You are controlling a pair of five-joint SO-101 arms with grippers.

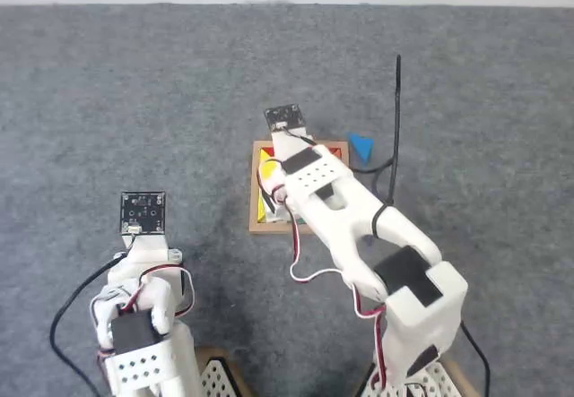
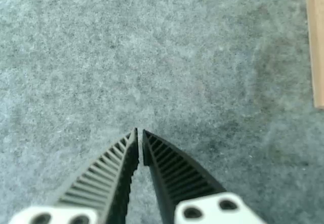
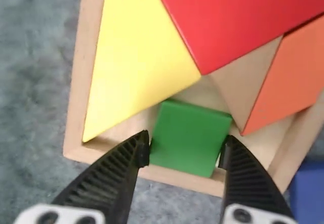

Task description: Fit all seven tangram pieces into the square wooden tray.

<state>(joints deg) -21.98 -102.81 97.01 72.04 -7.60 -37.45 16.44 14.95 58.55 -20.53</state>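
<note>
The square wooden tray holds a yellow triangle, a red triangle and an orange piece. A plain wood-coloured triangle lies between them. My right gripper is shut on the green square at the tray's edge, and the square's lower edge overlaps the rim. In the high view the right arm covers most of the tray. A blue triangle lies on the carpet just outside the tray's far right corner. My left gripper is shut over bare carpet, with nothing in it.
Grey carpet covers the whole table. One edge of the tray shows in the left wrist view, well away from the left gripper. A blue piece lies outside the tray wall. A black cable rises behind the right arm.
</note>
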